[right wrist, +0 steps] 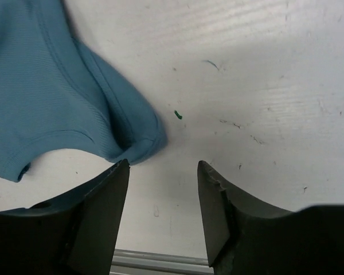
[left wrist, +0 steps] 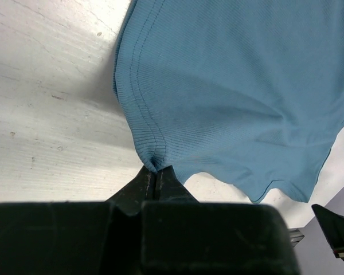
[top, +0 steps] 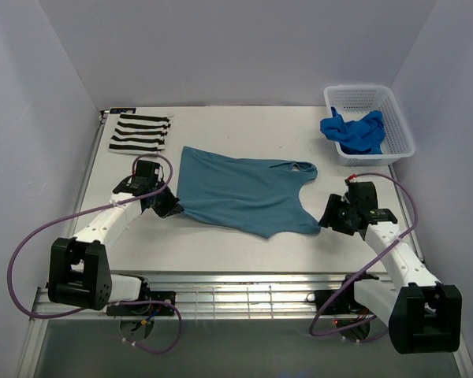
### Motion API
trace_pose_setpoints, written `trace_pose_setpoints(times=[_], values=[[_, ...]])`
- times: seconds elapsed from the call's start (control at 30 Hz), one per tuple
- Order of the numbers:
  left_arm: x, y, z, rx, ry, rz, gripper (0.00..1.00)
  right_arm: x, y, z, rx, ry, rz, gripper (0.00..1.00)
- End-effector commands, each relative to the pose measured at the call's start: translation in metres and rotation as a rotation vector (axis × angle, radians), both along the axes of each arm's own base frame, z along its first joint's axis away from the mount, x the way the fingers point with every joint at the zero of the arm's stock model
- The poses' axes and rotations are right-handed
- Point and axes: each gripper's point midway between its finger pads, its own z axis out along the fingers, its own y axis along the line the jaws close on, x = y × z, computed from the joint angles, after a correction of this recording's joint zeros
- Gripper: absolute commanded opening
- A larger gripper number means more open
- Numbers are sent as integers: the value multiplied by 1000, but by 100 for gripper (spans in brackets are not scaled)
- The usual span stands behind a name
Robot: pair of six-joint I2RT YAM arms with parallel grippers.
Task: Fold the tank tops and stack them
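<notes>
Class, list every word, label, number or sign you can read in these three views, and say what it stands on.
None. No word, number or sign can be read on the teal tank top, the striped top, the basket or the table.

striped tank top (top: 140, 132) x1 | teal tank top (top: 244, 189) x1 | royal-blue tank top (top: 353, 132) x1 | basket (top: 402, 130) x1

White lattice basket (top: 400, 126) at far-right corner of white table (top: 221, 246); green speck (right wrist: 178, 114) on tabletop.
</notes>
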Motion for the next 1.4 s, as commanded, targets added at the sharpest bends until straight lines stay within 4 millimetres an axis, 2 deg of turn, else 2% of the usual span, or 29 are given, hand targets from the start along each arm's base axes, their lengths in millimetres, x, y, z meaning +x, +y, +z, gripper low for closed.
trace_pose_setpoints(times=[0.0, 0.2, 0.33, 0.63, 0.67, 0.8, 0.93, 1.13, 1.17, 1.23, 1.3, 1.33, 1.37], values=[[0, 3, 5, 5, -9, 9, 0, -8, 12, -9, 153, 81, -54, 56], [-17, 5, -13, 13, 37, -2, 0, -1, 25, -18, 244, 107, -59, 50], [-22, 6, -16, 13, 41, -2, 0, -1, 16, -26, 207, 120, -117, 45], [-29, 6, -21, 15, 54, -11, 0, 4, 7, -21, 201, 88, -160, 43], [-31, 6, -22, 14, 62, -8, 0, 6, 1, -20, 207, 82, -185, 43], [-35, 6, -26, 12, 75, -9, 0, 9, 3, -22, 221, 90, -174, 43], [-39, 7, -30, 13, 86, -9, 0, 11, 5, -32, 230, 107, -183, 42], [-43, 7, -32, 10, 95, -5, 0, 5, 11, -49, 266, 152, -179, 31], [-44, 7, -33, 10, 97, -3, 0, 5, 12, -50, 270, 153, -180, 21], [-44, 5, -30, 1, 93, -7, 0, 7, 16, -44, 295, 133, -166, 8], [-40, 4, -24, -10, 73, -12, 0, 13, 21, -32, 323, 99, -144, 8], [-36, 2, -17, -16, 54, -15, 0, 23, 26, -12, 357, 49, -124, 8], [-32, 1, -10, -19, 34, -15, 0, 26, 28, -1, 369, 30, -117, 8]])
